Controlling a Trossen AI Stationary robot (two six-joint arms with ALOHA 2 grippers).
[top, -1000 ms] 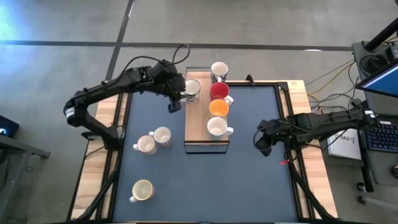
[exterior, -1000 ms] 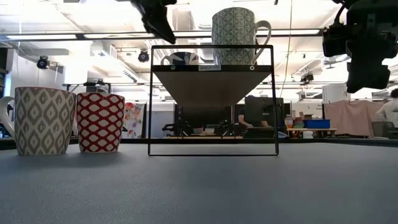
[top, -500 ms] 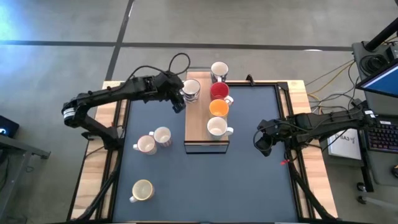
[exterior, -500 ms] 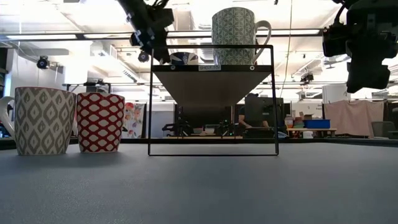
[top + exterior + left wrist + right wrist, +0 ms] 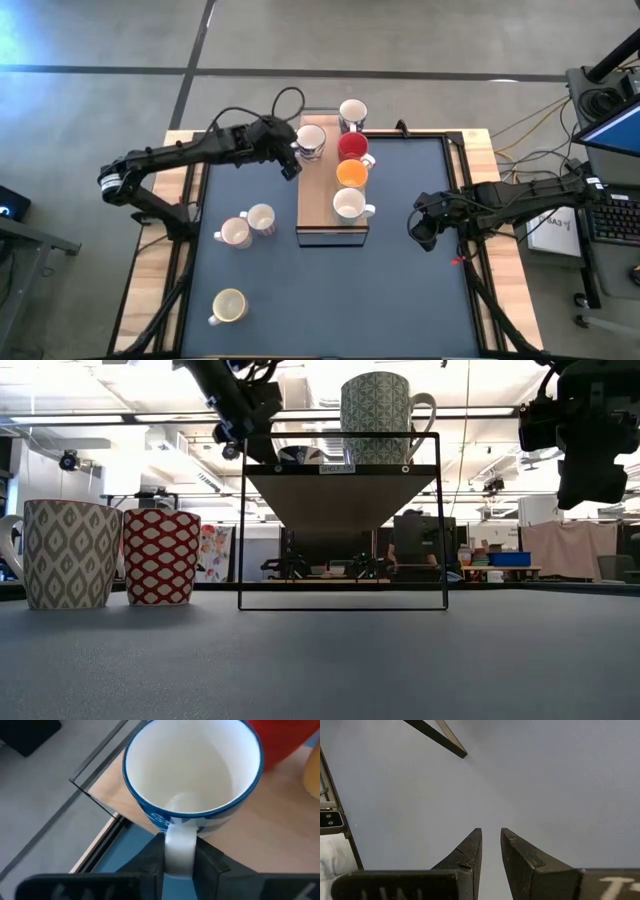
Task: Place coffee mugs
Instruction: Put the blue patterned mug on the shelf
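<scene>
We see the left tool (image 5: 179, 865) clamped on the handle of the blue-banded mug (image 5: 192, 767), steadying it upright on the wooden stand (image 5: 318, 200), centre frame.

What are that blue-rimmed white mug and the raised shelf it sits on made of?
The blue-rimmed white mug looks like glazed ceramic: its inside is smooth with a soft sheen. The raised shelf seems to be a pale wood or wood-look board, matte, in a thin dark frame, probably metal.
</scene>
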